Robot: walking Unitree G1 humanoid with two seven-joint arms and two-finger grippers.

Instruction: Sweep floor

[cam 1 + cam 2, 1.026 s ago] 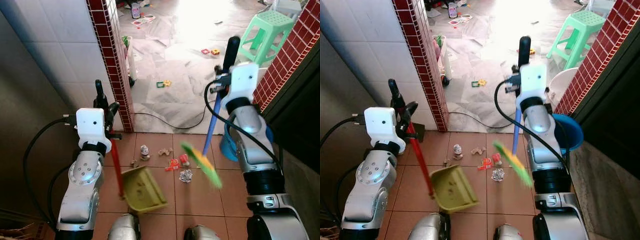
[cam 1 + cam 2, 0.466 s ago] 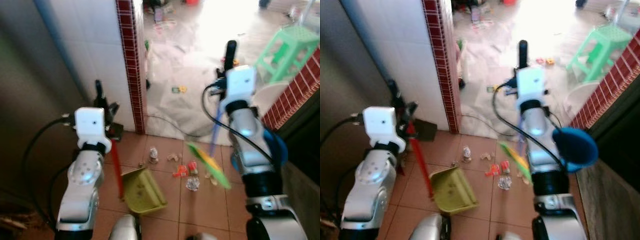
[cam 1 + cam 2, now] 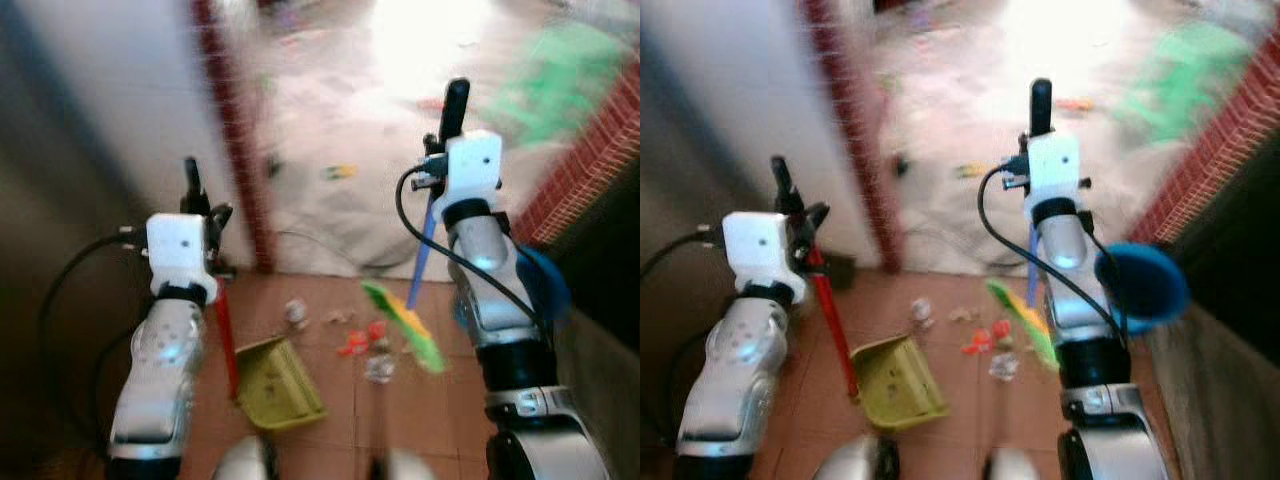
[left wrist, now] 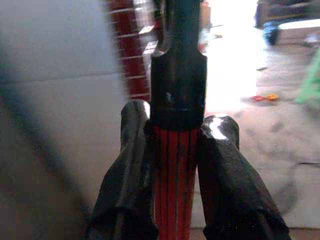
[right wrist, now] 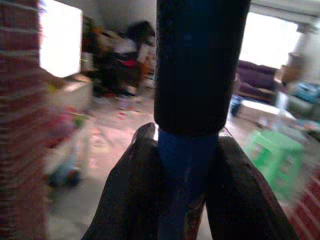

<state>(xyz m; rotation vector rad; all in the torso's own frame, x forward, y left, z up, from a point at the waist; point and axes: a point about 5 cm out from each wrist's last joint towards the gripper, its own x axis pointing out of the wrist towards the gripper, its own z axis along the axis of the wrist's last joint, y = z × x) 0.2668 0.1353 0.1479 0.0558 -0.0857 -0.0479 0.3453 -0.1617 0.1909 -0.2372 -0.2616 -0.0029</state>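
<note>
- The left gripper [image 4: 175, 150] is clenched on the dustpan handle [image 3: 226, 335]; in the left wrist view, both fingers [image 4: 131, 165] are pressed against the red shaft just below its black grip.
- The handle is held nearly upright beside the left arm, and the dustpan [image 3: 276, 383] is carried at its lower end.
- The dustpan is olive-yellow, is tilted, and is seen above the terracotta tiles [image 3: 330, 395], near the robot's feet.
- The right gripper [image 5: 187, 170] is clenched on the broom handle [image 3: 424, 247]; in the right wrist view, the blue shaft is held between the fingers [image 5: 135, 185] just under a black grip.
- The broom handle is slanted downward and toward the robot's left from the right gripper.
- The broom head [image 3: 404, 326], green and yellow, is shown at the lower end of the handle, just beside the litter [image 3: 365, 340].
- The litter is scattered on the tiles between the dustpan and the broom head; red, white and crumpled grey pieces can be made out.
- Whether the broom head is touching the floor cannot be told, as both eye views are blurred.
- A brick pillar [image 3: 235, 140] is located ahead of the left arm.
- A green stool [image 3: 545, 75] is located on the pale floor beyond.
- A blue bucket [image 3: 1143, 284] is located beside the right arm.
</note>
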